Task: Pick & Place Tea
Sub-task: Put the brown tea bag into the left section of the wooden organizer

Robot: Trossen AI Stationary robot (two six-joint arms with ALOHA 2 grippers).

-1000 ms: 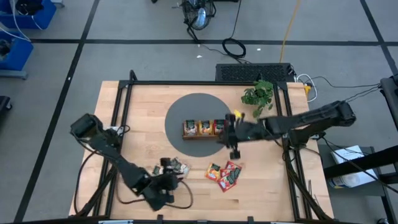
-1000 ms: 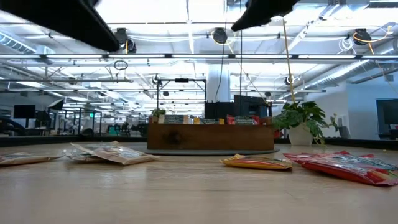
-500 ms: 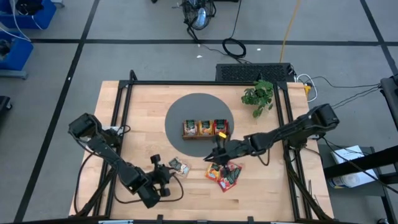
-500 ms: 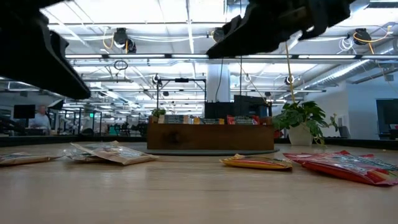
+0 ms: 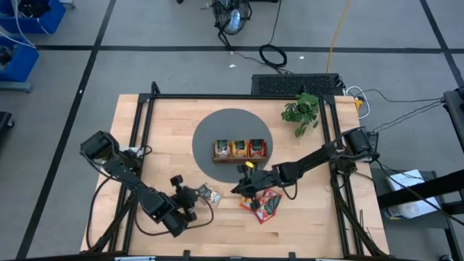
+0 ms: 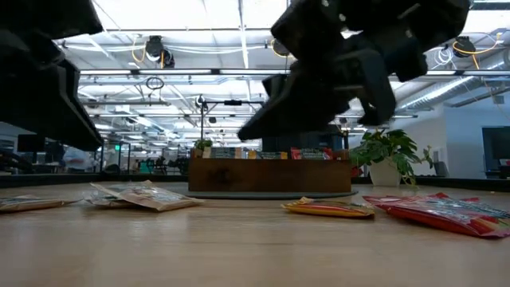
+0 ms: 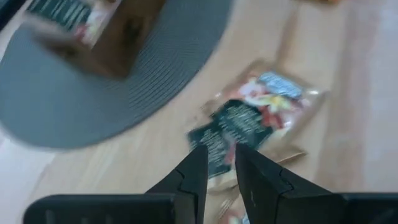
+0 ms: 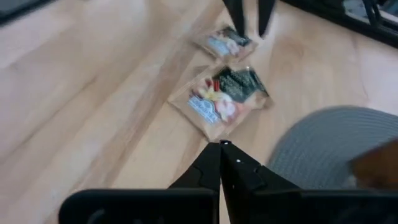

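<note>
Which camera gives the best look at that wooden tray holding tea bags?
The high view: the wooden tray shows all three filled compartments on the grey mat. The low view shows only its side wall. The left wrist view catches a blurred corner; the right wrist view, an edge.

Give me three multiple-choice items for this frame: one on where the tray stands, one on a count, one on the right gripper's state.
1. The wooden tray stands on:
A. the round grey mat
B. bare wood
C. the floor
2. Compartments in the tray:
A. two
B. three
C. five
3. The right gripper is:
A. wide open
B. shut, holding nothing
C. clamped on the potted plant

Answers: 1 A, the high view shows the mat all round the tray. 2 B, three filled sections show side by side. 3 B, the right wrist view shows its fingers together and empty.
</note>
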